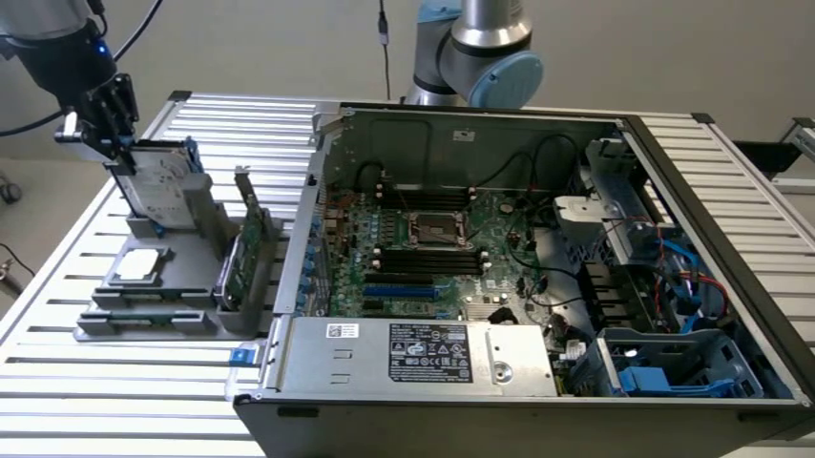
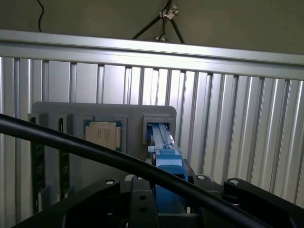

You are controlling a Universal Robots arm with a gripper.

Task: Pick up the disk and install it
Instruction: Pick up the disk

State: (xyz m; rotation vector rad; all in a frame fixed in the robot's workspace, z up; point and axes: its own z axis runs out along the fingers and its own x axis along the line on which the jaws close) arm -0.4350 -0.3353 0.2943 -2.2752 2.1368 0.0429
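Observation:
The disk (image 1: pixel 159 191) is a silver-grey drive with a white label and blue rails. It stands on edge, slightly tilted, with its lower end in the back slot of the grey holder (image 1: pixel 178 296) at the exterior view's left. My gripper (image 1: pixel 109 143) comes down from the upper left and is shut on the disk's upper edge. In the wrist view the disk's blue rail (image 2: pixel 166 154) runs from between my gripper's jaws (image 2: pixel 167 194) down into the holder's slot (image 2: pixel 159 124).
The holder also carries a small square chip (image 1: pixel 137 265) (image 2: pixel 103 134) and upright green cards (image 1: pixel 248 253). An open computer case (image 1: pixel 510 258) lies to the exterior view's right, with a blue-lined bay (image 1: pixel 662 367) at its near right corner. A black cable (image 2: pixel 71 145) crosses the wrist view.

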